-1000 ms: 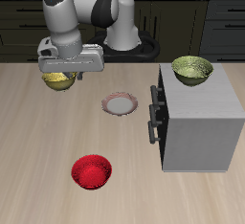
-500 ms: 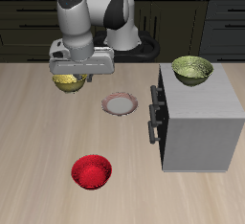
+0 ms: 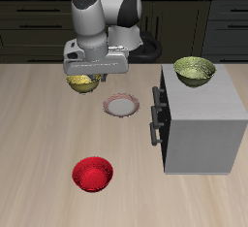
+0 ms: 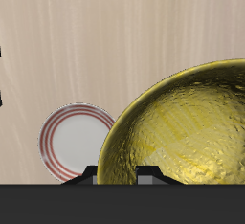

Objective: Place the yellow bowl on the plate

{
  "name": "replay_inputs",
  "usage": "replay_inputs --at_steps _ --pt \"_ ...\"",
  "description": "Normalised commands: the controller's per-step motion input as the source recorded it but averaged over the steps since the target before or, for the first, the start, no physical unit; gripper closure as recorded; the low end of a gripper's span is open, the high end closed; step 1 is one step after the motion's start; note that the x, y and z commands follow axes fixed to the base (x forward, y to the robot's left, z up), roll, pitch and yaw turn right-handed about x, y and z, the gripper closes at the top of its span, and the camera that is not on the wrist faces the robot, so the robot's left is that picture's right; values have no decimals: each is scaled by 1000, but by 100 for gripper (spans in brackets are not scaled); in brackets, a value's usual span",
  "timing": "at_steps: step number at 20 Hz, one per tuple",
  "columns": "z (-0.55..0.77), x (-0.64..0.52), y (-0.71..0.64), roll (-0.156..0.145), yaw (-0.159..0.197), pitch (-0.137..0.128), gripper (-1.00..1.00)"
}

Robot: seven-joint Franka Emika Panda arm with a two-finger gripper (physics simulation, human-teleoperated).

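Note:
My gripper (image 3: 85,74) is shut on the yellow bowl (image 3: 83,82) and holds it in the air above the table, a little farther back than the plate (image 3: 122,106) and beside it. In the wrist view the yellow bowl (image 4: 187,127) fills much of the frame, its mottled glossy inside showing, with the plate (image 4: 77,140) on the table below next to it. The plate is small and round, with a pale centre and a reddish-pink rim, and it is empty.
A red bowl (image 3: 93,174) sits near the table's front edge. A grey cabinet (image 3: 199,124) with handles stands beside the plate, with an olive-green bowl (image 3: 195,72) on top.
My gripper has carried the yellow bowl sideways across the table towards the plate, staying at about the same height. The plate and other bowls have not moved.

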Motion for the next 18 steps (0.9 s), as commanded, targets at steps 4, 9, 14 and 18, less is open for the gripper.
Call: replay_inputs --at_steps 4,9,14,18 --pt "-81 -294 199 18 12 16 100" --pt "1 -197 191 24 10 -13 100" --pt "24 -118 230 35 -7 -7 100" --pt "9 49 185 31 8 -12 100"
